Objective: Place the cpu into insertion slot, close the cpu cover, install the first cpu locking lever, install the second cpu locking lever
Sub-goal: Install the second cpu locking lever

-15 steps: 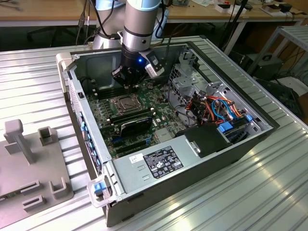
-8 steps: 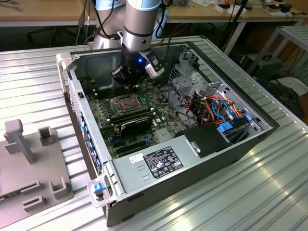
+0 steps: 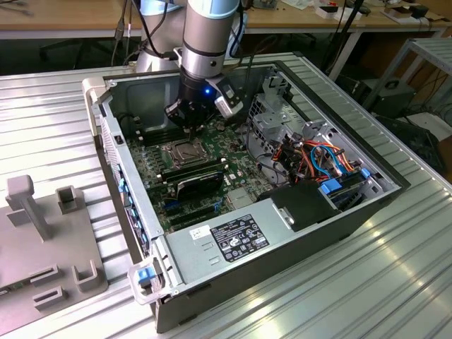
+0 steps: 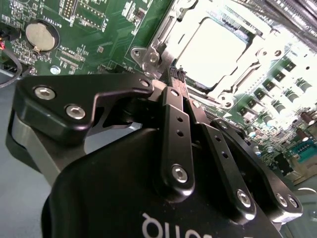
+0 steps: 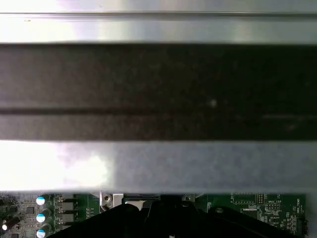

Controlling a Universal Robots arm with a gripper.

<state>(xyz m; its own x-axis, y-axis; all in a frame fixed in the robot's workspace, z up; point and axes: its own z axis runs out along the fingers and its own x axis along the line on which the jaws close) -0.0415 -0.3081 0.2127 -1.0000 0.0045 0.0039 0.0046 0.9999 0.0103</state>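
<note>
Inside the open computer case, the insertion slot [image 3: 180, 150] sits on the green motherboard. The cpu [image 4: 213, 49] lies in it with its silvery top face glaring bright. The cpu cover [image 4: 163, 37] lies flat around it as a metal frame. My gripper [image 3: 189, 129] hangs just above the slot's far edge. In the second wrist view my gripper [image 4: 176, 74] has its black fingers [image 4: 174, 129] pressed together, the tips at the corner of the cover frame. Nothing shows between them. The glare hides how the locking levers lie.
Long black memory sticks [image 3: 191, 169] and a black card [image 3: 200, 185] lie just in front of the slot. A power supply [image 3: 240, 236] fills the case's near end; cables [image 3: 325, 159] lie at the exterior view's right. The case wall [image 5: 158, 89] stands close by. A grey fixture [image 3: 42, 233] rests outside.
</note>
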